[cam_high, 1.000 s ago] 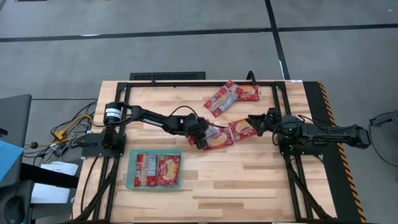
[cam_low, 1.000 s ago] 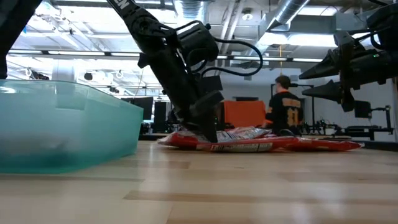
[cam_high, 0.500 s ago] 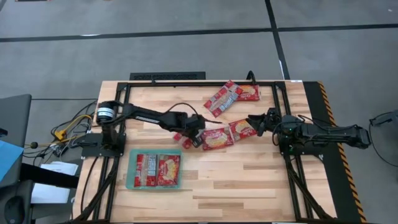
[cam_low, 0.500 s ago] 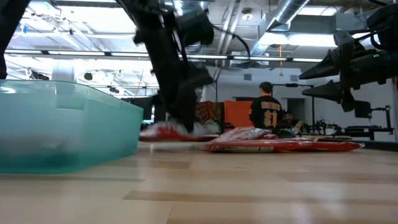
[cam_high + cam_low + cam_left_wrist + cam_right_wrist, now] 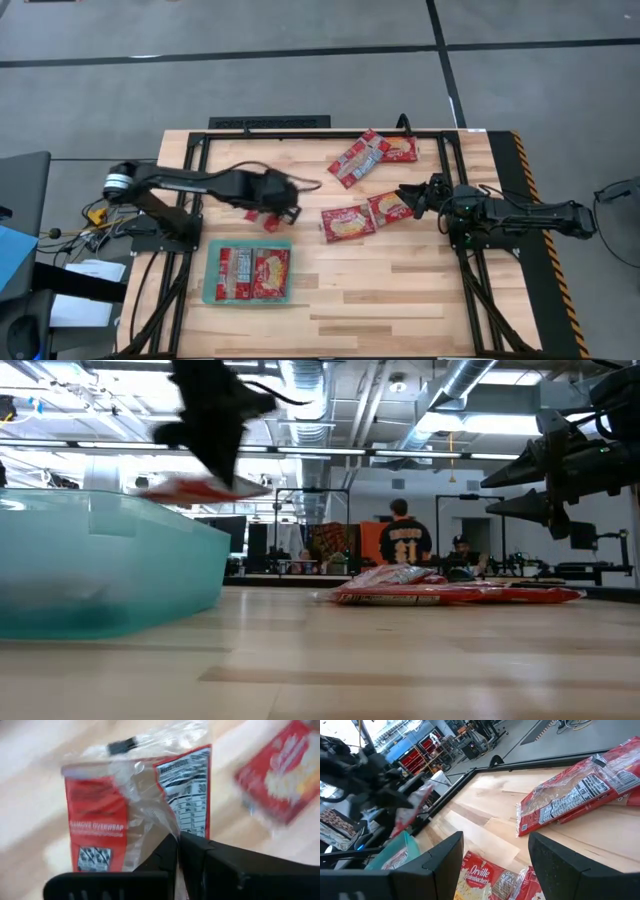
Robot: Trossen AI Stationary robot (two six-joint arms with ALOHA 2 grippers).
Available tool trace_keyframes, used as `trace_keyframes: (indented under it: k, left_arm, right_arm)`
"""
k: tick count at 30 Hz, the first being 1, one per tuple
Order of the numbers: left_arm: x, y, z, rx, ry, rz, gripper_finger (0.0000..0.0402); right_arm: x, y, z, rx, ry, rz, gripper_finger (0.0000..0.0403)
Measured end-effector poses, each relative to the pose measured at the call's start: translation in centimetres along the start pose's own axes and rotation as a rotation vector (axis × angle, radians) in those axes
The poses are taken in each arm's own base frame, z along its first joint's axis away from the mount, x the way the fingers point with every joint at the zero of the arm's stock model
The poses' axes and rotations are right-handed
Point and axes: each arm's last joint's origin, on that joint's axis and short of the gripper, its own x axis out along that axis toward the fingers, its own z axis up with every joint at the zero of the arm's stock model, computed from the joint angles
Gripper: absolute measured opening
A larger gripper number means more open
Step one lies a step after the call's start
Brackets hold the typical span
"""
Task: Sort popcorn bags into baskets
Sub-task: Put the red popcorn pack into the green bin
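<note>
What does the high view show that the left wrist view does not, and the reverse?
Only the high view shows the teal tray with two bags lying in it, the pair of bags at the table's far edge, and the right gripper, open, beside the two bags at the centre.

Only the left wrist view shows the printed back of the held bag, with its nutrition panel.

Both show the left gripper shut on that bag, above the wooden table.

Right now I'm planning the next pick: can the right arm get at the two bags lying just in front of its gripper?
Probably yes. The right gripper is open, right beside the two bags, with nothing between; the left gripper is off carrying another bag.
</note>
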Motion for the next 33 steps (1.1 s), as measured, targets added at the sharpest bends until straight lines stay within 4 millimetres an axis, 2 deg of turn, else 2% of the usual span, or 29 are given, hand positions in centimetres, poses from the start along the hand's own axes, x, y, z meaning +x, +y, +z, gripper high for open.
trace_keyframes:
  k: [7, 11, 14, 18, 22, 28, 33]
  left_arm:
    - [-5.3, 0.9, -5.2, -0.217, 0.086, 0.042, 0.0000]
    - [-6.8, 0.6, -8.0, -0.320, 0.109, 0.062, 0.0000]
    - [-7.3, -0.2, -9.8, -0.393, 0.119, 0.053, 0.0000]
    - [-7.0, -1.4, -11.7, -0.449, 0.146, 0.069, 0.0000]
    - [-5.8, -2.8, -13.0, -0.511, 0.149, 0.082, 0.0000]
    - [-3.6, -5.5, -14.1, -0.547, 0.177, 0.014, 0.0000]
    - [-2.1, -6.7, -14.4, -0.570, 0.193, 0.002, 0.0000]
  right_arm:
    - [0.0, 0.0, 0.0, 0.000, 0.000, 0.000, 0.0249]
    - [0.0, 0.0, 0.0, 0.000, -0.001, -0.001, 0.0249]
    - [0.0, 0.0, 0.0, 0.000, -0.001, -0.001, 0.0249]
    - [0.0, 0.0, 0.0, 0.000, -0.001, -0.001, 0.0249]
    - [0.0, 0.0, 0.0, 0.000, -0.002, -0.002, 0.0249]
    - [0.0, 0.0, 0.0, 0.000, -0.002, -0.001, 0.0249]
    - [0.0, 0.0, 0.0, -0.003, -0.001, -0.002, 0.0249]
